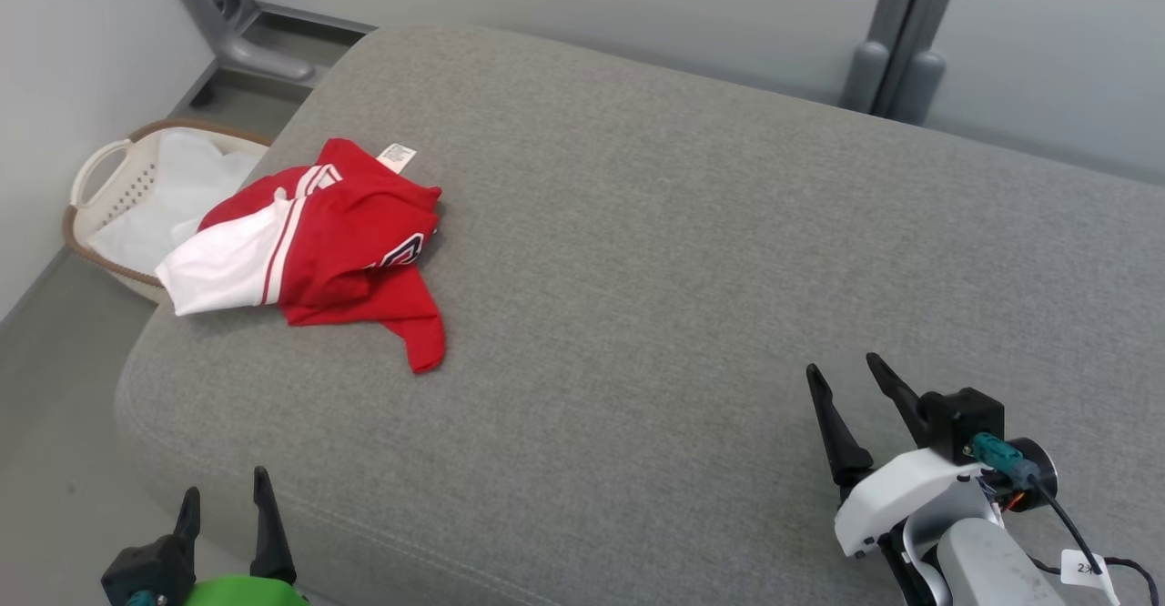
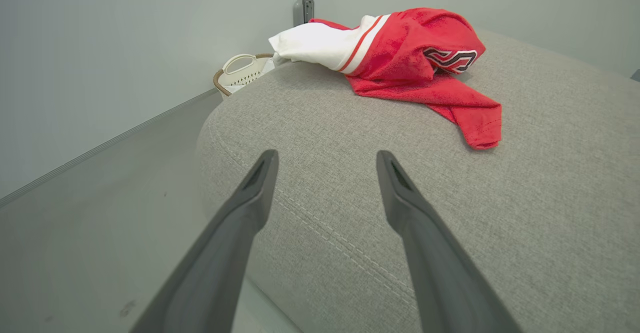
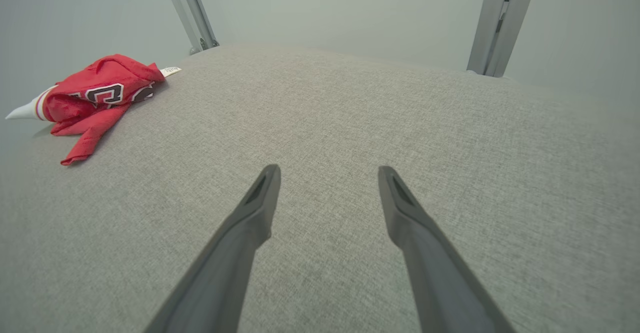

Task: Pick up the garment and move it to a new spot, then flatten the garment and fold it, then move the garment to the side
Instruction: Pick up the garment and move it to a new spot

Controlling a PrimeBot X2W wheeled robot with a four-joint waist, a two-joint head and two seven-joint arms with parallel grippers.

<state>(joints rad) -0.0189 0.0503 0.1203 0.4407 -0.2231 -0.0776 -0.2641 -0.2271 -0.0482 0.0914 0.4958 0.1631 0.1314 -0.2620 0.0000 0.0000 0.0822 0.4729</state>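
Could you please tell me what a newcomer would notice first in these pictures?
The crumpled red and white shirt stands out first, bunched near the far left corner of the wide grey cushion. Just past that corner a pale laundry basket sits on the floor. The left gripper and right gripper hover open near the front edge, well clear of the shirt.

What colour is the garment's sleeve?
The sleeve is white with red stripes; clearest in head view.
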